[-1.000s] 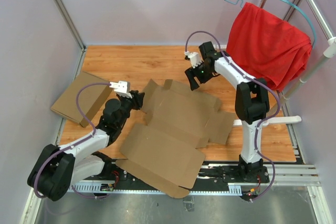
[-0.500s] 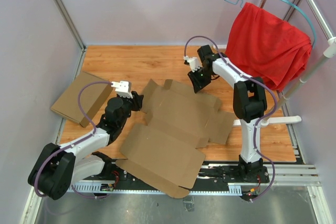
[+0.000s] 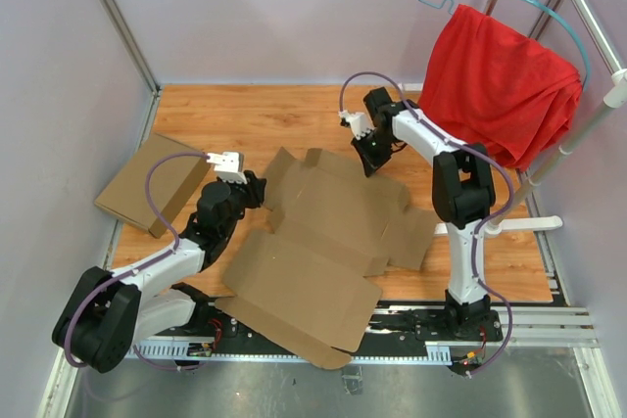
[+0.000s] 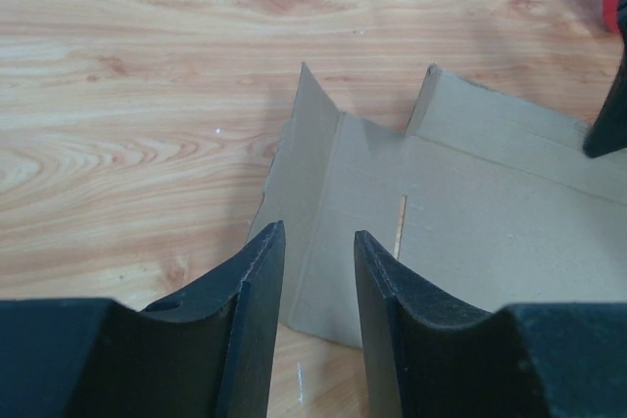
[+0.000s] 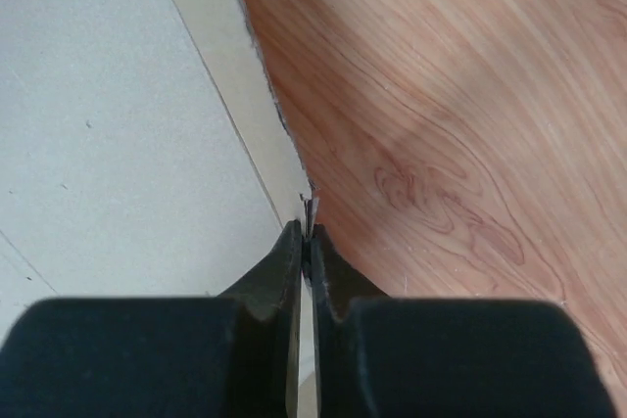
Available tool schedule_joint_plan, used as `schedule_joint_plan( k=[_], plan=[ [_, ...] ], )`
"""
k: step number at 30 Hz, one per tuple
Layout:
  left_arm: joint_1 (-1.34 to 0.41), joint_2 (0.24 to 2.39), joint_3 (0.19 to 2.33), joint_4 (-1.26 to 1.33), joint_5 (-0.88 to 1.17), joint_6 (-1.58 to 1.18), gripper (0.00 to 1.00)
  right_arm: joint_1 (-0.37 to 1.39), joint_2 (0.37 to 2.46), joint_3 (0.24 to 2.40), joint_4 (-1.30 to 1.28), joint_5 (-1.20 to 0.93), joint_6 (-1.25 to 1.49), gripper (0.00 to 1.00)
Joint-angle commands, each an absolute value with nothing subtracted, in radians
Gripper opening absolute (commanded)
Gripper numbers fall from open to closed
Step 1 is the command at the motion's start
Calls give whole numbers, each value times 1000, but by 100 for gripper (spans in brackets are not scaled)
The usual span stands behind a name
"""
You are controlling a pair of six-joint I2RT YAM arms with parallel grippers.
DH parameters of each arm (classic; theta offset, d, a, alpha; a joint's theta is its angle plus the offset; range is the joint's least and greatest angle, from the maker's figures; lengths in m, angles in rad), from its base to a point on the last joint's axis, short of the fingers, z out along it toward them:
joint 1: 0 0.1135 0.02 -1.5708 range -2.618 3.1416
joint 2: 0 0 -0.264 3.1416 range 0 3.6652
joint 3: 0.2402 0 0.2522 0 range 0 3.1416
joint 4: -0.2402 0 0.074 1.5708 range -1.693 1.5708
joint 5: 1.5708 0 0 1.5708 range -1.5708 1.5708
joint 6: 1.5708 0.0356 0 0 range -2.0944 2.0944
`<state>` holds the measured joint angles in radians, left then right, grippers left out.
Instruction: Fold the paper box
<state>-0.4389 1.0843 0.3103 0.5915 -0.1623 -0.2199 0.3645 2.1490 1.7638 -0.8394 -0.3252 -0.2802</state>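
The paper box (image 3: pixel 333 212) lies unfolded as a flat brown die-cut sheet in the middle of the wooden table, its big lid panel reaching the near edge. My right gripper (image 3: pixel 369 163) is at the sheet's far edge. In the right wrist view it (image 5: pixel 307 232) is shut on the thin rim of a far flap of the paper box (image 5: pixel 108 124). My left gripper (image 3: pixel 257 186) hovers at the sheet's left side, open with nothing between its fingers (image 4: pixel 318 232). A raised corner flap of the paper box (image 4: pixel 460 212) stands just beyond it.
A finished tan cardboard box (image 3: pixel 152 181) lies at the left by the wall. A red cloth (image 3: pixel 500 80) hangs on a hanger from a white rack at the back right. Bare wooden table (image 3: pixel 245 119) shows behind the sheet.
My right gripper has come down onto the sheet's far edge and shut on it. The left arm has hardly moved.
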Motion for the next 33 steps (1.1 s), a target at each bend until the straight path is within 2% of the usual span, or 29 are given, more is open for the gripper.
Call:
schedule_joint_plan(
  k=[1,7,13,18,22,27,33],
  plan=[
    [-425,1099,351,532,-217,-284,40,419,2114,1750,-822,-130,-289,1],
    [-421,1116,394,501,-215,-301,42,490,1862,1550,-495,75,-427,1],
    [-419,1029,334,552,-284,-299,47,548,1647,1145,248,58,-817,1],
    [-419,964,235,706,-321,-307,48,562,1701,1103,558,80,-1070,1],
    [-419,1005,189,866,-338,-305,50,581,1835,998,1082,89,-1394,1],
    [-419,1120,188,992,-382,-277,52,586,2016,1023,1498,81,-1654,1],
    [-419,1206,193,1154,-430,-211,52,604,1999,981,1577,94,-1673,1]
  ],
)
